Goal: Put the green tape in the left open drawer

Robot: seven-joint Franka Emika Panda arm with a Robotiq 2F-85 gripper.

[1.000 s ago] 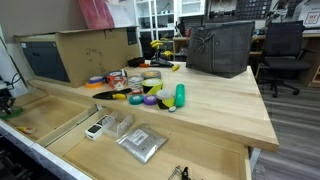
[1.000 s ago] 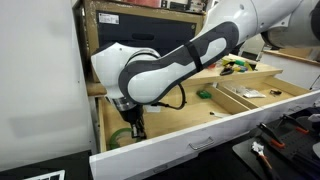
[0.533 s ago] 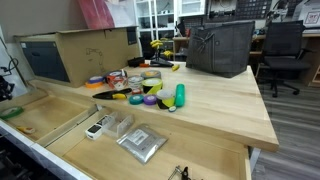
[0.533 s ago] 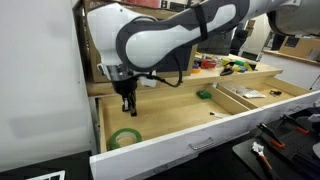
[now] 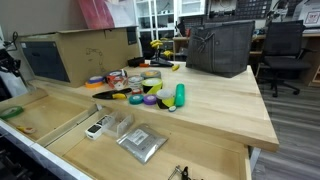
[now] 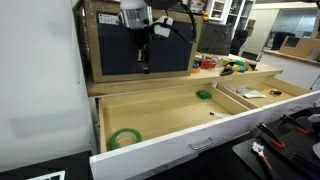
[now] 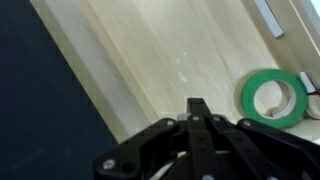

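The green tape (image 6: 125, 137) lies flat on the wood bottom of the left open drawer (image 6: 170, 112), near its front left corner. It also shows in the wrist view (image 7: 274, 97), free on the drawer bottom. My gripper (image 6: 143, 62) hangs high above the drawer, in front of the dark cabinet, well clear of the tape. In the wrist view the fingers (image 7: 198, 106) meet at the tip with nothing between them. In an exterior view the drawer (image 5: 50, 115) shows at the left, with the tape (image 5: 10, 112) at the frame edge.
A small green object (image 6: 204, 95) lies at the drawer's back right. The neighbouring drawer holds clear boxes (image 5: 115, 125) and a silver pouch (image 5: 142, 143). On the tabletop stand an upright green bottle (image 5: 180, 96), coloured tape rolls (image 5: 150, 88), a cardboard box (image 5: 95, 50) and a dark bag (image 5: 220, 48).
My gripper has risen from just above the tape inside the drawer to high over it. The tape stays lying in the drawer.
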